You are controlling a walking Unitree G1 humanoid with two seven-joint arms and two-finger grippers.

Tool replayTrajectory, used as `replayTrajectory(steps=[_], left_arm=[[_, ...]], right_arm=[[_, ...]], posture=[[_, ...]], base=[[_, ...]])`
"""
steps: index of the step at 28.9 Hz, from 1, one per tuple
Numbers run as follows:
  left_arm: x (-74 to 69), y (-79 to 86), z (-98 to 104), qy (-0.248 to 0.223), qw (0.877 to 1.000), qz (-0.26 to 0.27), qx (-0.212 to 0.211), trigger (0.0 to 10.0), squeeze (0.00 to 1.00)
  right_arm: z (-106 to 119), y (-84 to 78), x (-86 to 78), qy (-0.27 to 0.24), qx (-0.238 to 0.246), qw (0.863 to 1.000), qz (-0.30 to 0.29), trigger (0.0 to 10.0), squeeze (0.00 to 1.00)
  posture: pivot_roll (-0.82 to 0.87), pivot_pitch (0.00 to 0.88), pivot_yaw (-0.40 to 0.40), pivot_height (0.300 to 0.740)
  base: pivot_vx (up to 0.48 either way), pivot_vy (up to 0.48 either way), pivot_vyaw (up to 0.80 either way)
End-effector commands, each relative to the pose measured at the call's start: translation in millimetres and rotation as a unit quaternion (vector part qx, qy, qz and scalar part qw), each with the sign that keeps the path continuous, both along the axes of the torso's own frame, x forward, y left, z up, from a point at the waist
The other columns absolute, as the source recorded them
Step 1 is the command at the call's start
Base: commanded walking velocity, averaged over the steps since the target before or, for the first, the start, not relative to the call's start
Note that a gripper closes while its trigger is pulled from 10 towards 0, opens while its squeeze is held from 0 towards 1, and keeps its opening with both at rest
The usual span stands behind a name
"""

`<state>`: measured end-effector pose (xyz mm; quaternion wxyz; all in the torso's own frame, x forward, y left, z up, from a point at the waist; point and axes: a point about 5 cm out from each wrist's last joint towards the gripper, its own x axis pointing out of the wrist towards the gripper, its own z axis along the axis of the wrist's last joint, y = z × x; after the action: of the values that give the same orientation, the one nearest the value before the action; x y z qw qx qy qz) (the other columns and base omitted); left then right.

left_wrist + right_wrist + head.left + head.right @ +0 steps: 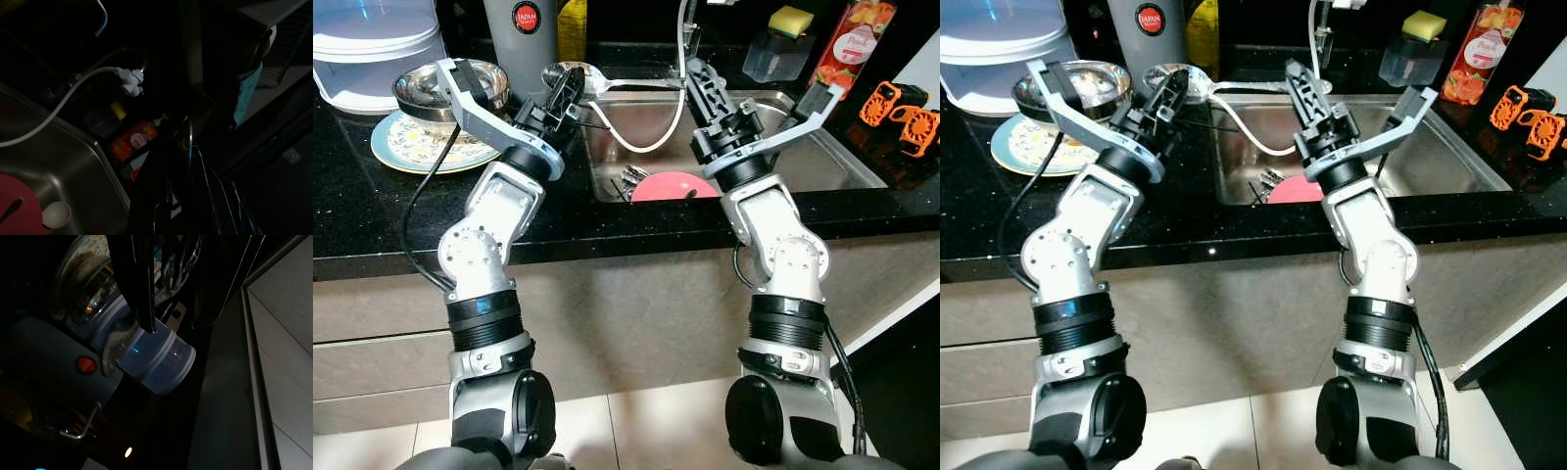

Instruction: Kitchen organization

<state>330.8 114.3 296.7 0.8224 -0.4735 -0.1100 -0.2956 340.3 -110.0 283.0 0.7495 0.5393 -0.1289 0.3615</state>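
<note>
While you read left to right: patterned plate (411,147) with steel bowl (435,90) sits left on the black counter (636,220) | left gripper (570,90) clamped on the ladle (597,80) at the sink's left rim | right gripper (703,83) over the sink (822,157), jaws' state you cannot tell | pink plate (674,186) inside the sink.

A red round label reading "JAPAN" sits on the grey canister (524,29) at the back of the black counter; the word "Peach" appears on the red bottle (851,46) beside the sink
</note>
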Motion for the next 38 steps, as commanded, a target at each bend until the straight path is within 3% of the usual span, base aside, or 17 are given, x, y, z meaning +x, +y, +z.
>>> replayTrajectory(steps=[1,5,11,23,38], left_arm=[[0.8,1.7,2.1,-0.001,1.0,0.008,0.003,10.0,0.0],[3.8,13.7,8.3,-0.012,0.999,0.034,0.004,10.0,0.0],[2.0,13.0,10.9,-0.02,0.999,0.033,0.002,10.0,0.0],[-8.4,-0.4,6.0,-0.025,1.0,0.001,0.006,10.0,0.0],[-16.1,-16.3,-15.5,0.007,0.999,-0.027,0.023,10.0,0.0]], right_arm=[[-2.2,-2.7,-1.0,0.002,-0.005,1.0,0.0,10.0,0.0],[-5.8,-2.5,-2.6,0.001,-0.018,1.0,0.002,10.0,0.0],[-6.8,-3.5,-2.0,0.002,-0.023,1.0,0.001,10.0,0.0],[-8.1,-1.8,-1.1,0.004,-0.028,1.0,0.002,10.0,0.0],[-13.7,-1.4,0.5,0.013,-0.036,0.999,0.002,10.0,0.0]], posture=[[0.18,0.0,-0.06,0.74],[0.17,0.0,-0.071,0.74],[0.17,0.0,-0.078,0.74],[0.17,0.0,-0.081,0.74],[0.17,0.0,-0.086,0.74]], base=[[0.0,0.0,0.0],[0.0,0.0,0.0],[0.0,0.0,0.0],[0.0,0.0,0.0],[0.0,0.0,0.0]])
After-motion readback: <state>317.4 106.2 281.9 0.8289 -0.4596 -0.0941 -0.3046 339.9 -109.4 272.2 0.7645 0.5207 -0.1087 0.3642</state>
